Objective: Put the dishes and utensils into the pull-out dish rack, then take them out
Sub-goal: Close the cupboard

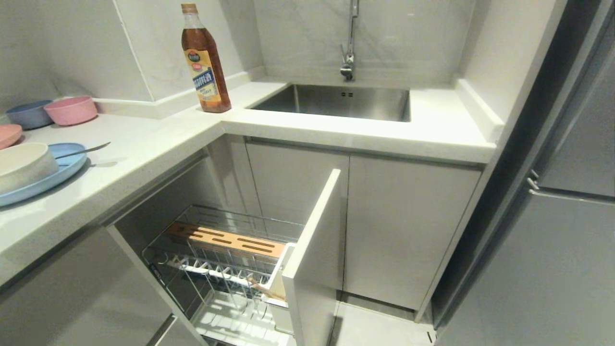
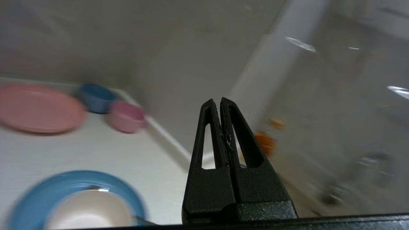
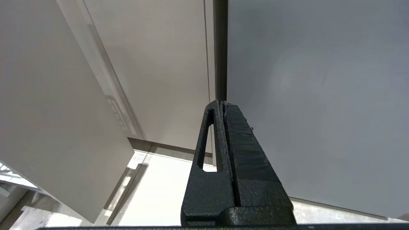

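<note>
The light-blue plate (image 1: 67,168) lies on the counter at the far left, with the white bowl (image 1: 24,163) standing on it and the silver spoon (image 1: 84,151) resting on its rim. Below, the pull-out dish rack (image 1: 211,269) stands drawn out, its wood strip (image 1: 226,239) at the back. A thin wooden stick, perhaps the chopsticks (image 1: 259,287), leans by the front panel (image 1: 312,250). My left gripper (image 2: 220,100) hovers shut and empty over the counter, on the near side of the plate (image 2: 38,188) and bowl (image 2: 86,209). My right gripper (image 3: 222,103) is shut and parked low by the cabinets. Neither shows in the head view.
A pink plate (image 2: 35,108), a blue bowl (image 2: 96,97) and a pink bowl (image 2: 126,116) sit at the counter's back. An oil bottle (image 1: 204,62) stands at the corner beside the steel sink (image 1: 336,101). A grey fridge (image 1: 552,216) closes the right side.
</note>
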